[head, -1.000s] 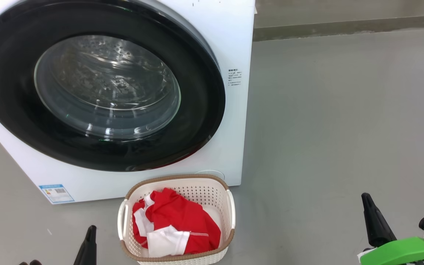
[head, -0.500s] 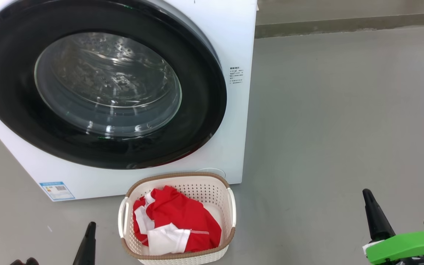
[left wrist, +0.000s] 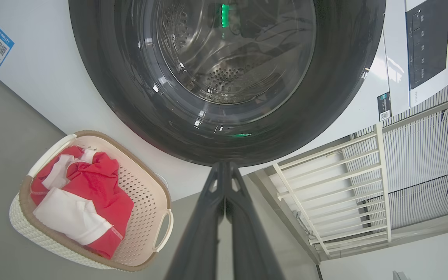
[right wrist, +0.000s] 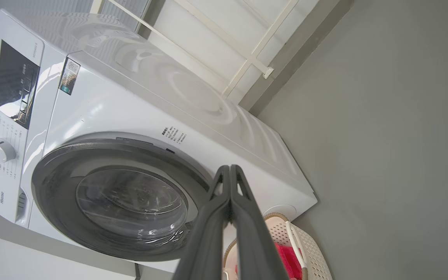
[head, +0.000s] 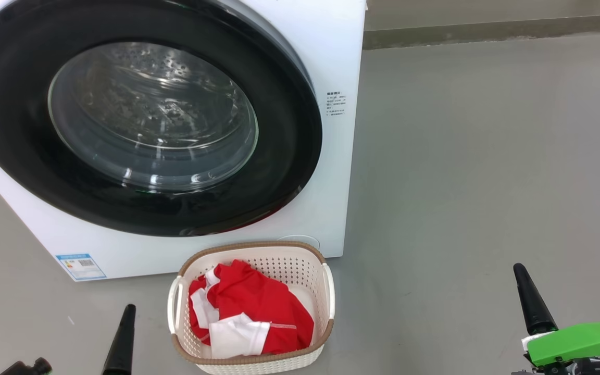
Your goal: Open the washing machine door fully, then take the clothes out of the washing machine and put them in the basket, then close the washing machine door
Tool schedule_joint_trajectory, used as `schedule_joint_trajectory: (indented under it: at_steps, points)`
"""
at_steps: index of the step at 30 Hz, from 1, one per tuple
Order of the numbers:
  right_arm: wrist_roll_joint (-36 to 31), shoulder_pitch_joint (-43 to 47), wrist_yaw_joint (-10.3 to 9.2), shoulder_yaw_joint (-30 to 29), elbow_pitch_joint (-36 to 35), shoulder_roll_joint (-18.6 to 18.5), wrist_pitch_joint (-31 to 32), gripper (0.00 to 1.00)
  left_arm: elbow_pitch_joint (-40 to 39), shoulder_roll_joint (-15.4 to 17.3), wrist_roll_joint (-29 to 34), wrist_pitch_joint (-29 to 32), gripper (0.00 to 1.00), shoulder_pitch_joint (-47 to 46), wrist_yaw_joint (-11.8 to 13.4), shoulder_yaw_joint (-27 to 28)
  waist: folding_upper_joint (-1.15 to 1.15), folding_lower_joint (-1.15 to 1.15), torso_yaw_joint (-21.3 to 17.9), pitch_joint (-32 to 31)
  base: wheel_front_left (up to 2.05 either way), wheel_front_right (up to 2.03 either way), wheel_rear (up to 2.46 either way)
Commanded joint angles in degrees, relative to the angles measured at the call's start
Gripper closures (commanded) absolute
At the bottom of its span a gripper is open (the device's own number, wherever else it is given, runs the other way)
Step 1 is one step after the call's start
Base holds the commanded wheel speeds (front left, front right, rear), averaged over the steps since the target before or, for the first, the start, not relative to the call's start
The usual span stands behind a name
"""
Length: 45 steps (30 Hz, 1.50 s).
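Laundry run looks basically wrapped here, going by how things sit. The washing machine door (head: 144, 117) lies flush against the front of the washing machine (head: 334, 47), and through the glass I can only make out bare dimpled steel, no fabric. There's a thin red glint on the lower black rim, which I'd guess is just a reflection.

The clothes (head: 258, 307) are bunched up in the basket (head: 250, 246), red with white bits folded over, filling most of its left side. The basket sits on the floor (head: 487, 156) just in front of the machine, under the door's lower right edge. That makes sense to me: short drop from drum to basket, and it's low enough not to block the door swing.

The left end effector (head: 128, 312) hangs low just left of the basket. The left wrist view shows its fingers (left wrist: 208, 217) clenched together with nothing between them. The right end effector (head: 521, 276) is well off to the right over bare floor, with a green cover (head: 581, 341) behind it, and it's also clenched on nothing in the right wrist view. Both are pulled back and clear of the door, which reads like a parked pose.

Only thing I'd double-check is whether the door is actually latched. Can't tell from these angles.
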Motion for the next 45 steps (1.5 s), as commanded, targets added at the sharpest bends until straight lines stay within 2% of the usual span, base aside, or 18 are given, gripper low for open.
schedule_joint_trajectory:
  at_steps: [1, 40, 45]
  points:
    - [2.0, -3.1, 0.02, 0.6, -1.2, -1.0, 0.3, 1.0, -1.1, 0.4, -1.3, 0.5, 1.0, -2.5, -0.3, 1.6, 0.0, 0.0, 0.0, 0.0, 0.0, 0.0, 0.0]
    - [29.5, -6.9, -0.05, 0.0, 0.8, -1.5, 6.9, 1.0, 0.4, 0.1, -25.7, 6.9, 1.0, -6.0, -0.4, 3.1, 0.0, 0.0, 0.6, 1.4, 0.0, 0.0, 0.0]
    - [29.7, -7.0, -0.05, 0.0, 0.8, -1.5, 6.9, 1.0, 0.4, 0.1, -25.9, 7.0, 1.0, -6.0, -0.4, 3.1, 0.0, 0.0, 0.6, 1.4, 0.0, 0.0, 0.0]
